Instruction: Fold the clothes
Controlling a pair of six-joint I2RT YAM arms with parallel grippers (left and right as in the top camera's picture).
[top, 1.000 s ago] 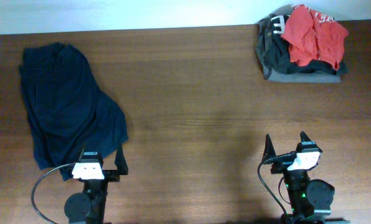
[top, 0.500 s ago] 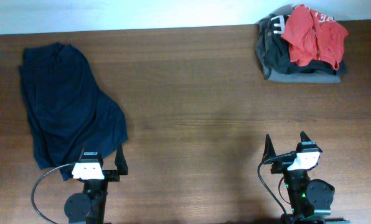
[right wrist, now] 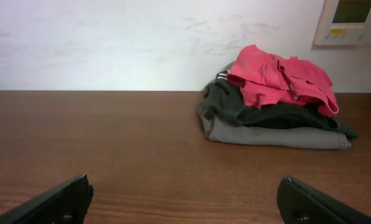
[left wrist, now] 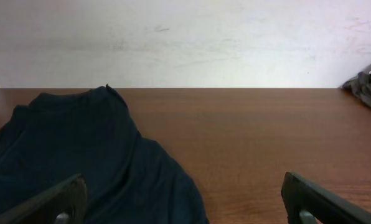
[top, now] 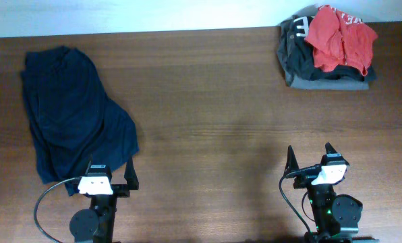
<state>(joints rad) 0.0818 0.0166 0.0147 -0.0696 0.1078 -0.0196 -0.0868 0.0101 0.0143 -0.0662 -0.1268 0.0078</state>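
Navy garment [top: 73, 115] lies spread out, unfolded & wrinkled, on the L side of the table [top: 214, 101]. It runs from near the far edge down to the L arm. In the L wrist view the navy garment [left wrist: 79, 162] fills the lower L of the pic, w/ its near hem reaching in between the fingers.

Red T-shirt [top: 339, 39] is at the far R corner, crumpled, on top of a small pile & well apart from the navy one. A bit of white print shows on it, too small to read. From the R wrist cam the red T-shirt [right wrist: 279, 78] sits highest. Under it is a black shirt [right wrist: 248, 109], and a grey garment [right wrist: 266, 134] is folded flat at the bottom. Overhead, the black shirt [top: 299, 57] shows some white marks at its far L corner, and the grey garment [top: 329, 84] peeks out along the near side.

L gripper [top: 111, 172] sits at the near edge, right by the navy garment's lower corner. Can't tell if it touches. Jaws are spread wide w/ nothing held; same in the wrist view of the L gripper [left wrist: 184, 186]. R gripper [top: 309, 156] is at the near edge on the R, over bare wood & well short of the pile. Its jaws are also wide apart & empty, as the wrist view of the R gripper [right wrist: 184, 186] confirms.

White wall [right wrist: 111, 43] is behind the table, w/ a beige panel [right wrist: 353, 22] at upper R.
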